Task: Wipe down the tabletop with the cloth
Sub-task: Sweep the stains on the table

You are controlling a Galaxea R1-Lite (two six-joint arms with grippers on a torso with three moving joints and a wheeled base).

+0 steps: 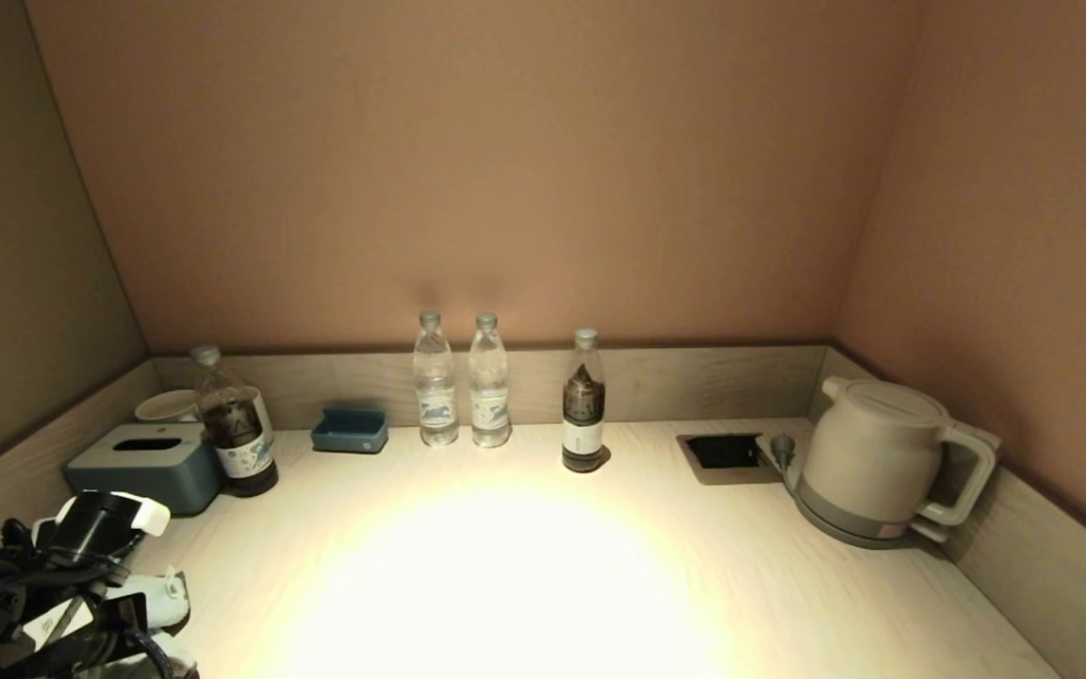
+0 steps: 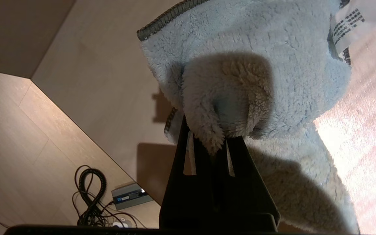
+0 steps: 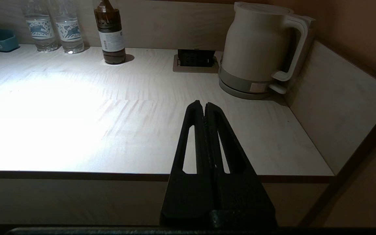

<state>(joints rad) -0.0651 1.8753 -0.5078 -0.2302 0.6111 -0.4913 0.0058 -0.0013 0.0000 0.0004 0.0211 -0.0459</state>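
Observation:
My left gripper (image 2: 211, 138) is shut on a fluffy pale blue cloth (image 2: 250, 62) with a dark stitched hem and a white label. The cloth bunches over the fingertips and lies on the pale wooden tabletop (image 2: 367, 107) at its front left corner. In the head view the left arm is at the lower left, with a bit of the cloth (image 1: 164, 596) showing beside it on the tabletop (image 1: 505, 566). My right gripper (image 3: 204, 106) is shut and empty, held off the table's front edge on the right side.
Along the back stand a grey tissue box (image 1: 142, 464), a dark bottle (image 1: 234, 424), a blue tray (image 1: 350, 430), two water bottles (image 1: 458, 382), another dark bottle (image 1: 584, 404), a socket recess (image 1: 724, 453) and a white kettle (image 1: 882, 462). Low walls enclose three sides.

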